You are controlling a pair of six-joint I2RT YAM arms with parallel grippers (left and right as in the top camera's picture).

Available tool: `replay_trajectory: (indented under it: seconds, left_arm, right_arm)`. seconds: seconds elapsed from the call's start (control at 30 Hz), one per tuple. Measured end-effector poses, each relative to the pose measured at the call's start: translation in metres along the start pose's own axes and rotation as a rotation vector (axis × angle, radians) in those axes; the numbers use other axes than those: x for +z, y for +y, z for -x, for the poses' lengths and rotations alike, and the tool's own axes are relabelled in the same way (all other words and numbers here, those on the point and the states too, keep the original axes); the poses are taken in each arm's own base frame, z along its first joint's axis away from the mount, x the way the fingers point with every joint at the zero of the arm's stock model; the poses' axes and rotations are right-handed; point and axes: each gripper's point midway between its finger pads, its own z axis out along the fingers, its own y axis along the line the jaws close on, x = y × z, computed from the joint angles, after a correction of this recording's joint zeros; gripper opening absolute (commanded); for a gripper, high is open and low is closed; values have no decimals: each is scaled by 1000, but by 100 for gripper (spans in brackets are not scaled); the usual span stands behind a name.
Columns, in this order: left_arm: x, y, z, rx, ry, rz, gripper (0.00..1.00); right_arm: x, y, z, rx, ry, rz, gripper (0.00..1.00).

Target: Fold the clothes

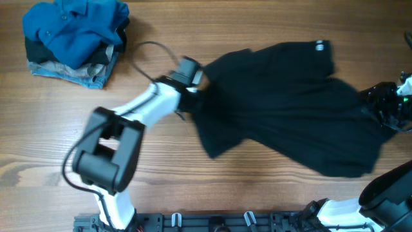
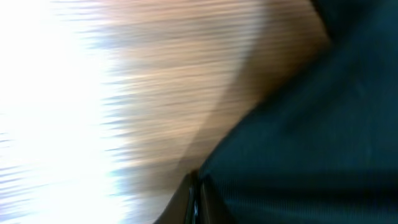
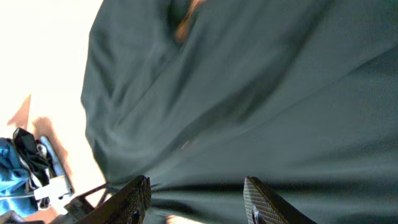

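From overhead, the black T-shirt (image 1: pixel 290 103) lies rumpled across the middle and right of the worktop (image 1: pixel 193 187), not yet squared, with its white label (image 1: pixel 320 45) at its far edge. The left fingers (image 1: pixel 192 87) are at the shirt's left edge and the right fingers (image 1: pixel 384 103) at its right edge. This looks like the spreading step that comes before any fold. A pile sits well apart at the far left, with a blue shirt (image 1: pixel 74 29) on top of a denim piece (image 1: pixel 71 74), and nothing lies on the T-shirt itself.

The left wrist view is badly blurred. Dark cloth (image 2: pixel 323 137) covers the right side over bare wood, and the left fingers (image 2: pixel 194 199) show only as a thin sliver. I cannot tell whether they are pinching the cloth.

In the right wrist view the right fingers (image 3: pixel 134 199) stand wide apart with nothing held, and creased black fabric (image 3: pixel 249 93) fills the space beyond them. The next move probably calls for both arms to take an edge and draw the cloth flat. The deep wrinkles are the main hindrance.
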Motion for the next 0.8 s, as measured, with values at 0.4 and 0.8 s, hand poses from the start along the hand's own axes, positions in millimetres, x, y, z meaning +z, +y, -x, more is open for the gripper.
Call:
replay_trajectory:
  seconds: [0.4, 0.8]
  left_arm:
    - [-75, 122, -12, -297, 28, 162, 5]
    - [-129, 118, 20, -300, -183, 104, 62]
  right_arm:
    - [10, -23, -10, 35, 24, -96, 56]
    - [68, -79, -61, 175, 97, -324, 68]
